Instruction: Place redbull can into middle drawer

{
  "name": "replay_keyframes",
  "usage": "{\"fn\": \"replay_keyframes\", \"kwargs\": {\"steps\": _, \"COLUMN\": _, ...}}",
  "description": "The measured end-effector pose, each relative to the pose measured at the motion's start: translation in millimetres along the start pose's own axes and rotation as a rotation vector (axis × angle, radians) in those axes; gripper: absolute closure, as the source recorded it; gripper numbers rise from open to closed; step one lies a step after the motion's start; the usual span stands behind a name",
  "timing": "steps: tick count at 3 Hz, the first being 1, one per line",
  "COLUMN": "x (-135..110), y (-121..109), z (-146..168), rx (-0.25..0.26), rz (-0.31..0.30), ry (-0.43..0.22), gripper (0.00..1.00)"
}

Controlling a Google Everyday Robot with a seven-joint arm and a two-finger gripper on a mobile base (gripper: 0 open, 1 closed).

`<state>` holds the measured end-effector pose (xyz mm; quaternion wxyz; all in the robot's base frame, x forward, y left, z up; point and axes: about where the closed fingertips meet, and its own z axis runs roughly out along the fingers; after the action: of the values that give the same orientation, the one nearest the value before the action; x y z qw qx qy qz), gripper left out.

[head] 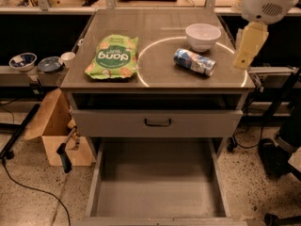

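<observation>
The redbull can (194,62) lies on its side on the cabinet top, just in front of the white bowl (202,36). The middle drawer (157,185) is pulled out wide below, and its grey floor is bare. My gripper (242,60) hangs on its beige link at the right edge of the cabinet top, to the right of the can and apart from it, under the white arm joint (265,1). It holds nothing that I can see.
A green snack bag (113,56) lies on the left of the top. A closed drawer front with a dark handle (157,122) sits above the open drawer. A cardboard box (59,131) stands on the floor at left, with small bowls (22,60) on a side shelf.
</observation>
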<state>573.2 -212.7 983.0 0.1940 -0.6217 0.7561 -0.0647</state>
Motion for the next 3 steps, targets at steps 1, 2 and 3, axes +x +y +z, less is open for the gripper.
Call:
{"fn": "replay_keyframes", "kwargs": {"steps": 1, "x": -14.5, "y": -24.3, "z": 33.9, "rx": -0.026, "rz": -0.006, "ry": 0.007, "gripper": 0.0}}
{"fn": "replay_keyframes", "kwargs": {"steps": 2, "x": -15.2, "y": -24.7, "z": 35.0, "rx": -0.027, "rz": -0.006, "ry": 0.006, "gripper": 0.0}}
{"fn": "replay_keyframes", "kwargs": {"steps": 3, "x": -13.2, "y": -21.4, "z": 34.7, "rx": -0.017, "rz": 0.007, "ry": 0.007, "gripper": 0.0}}
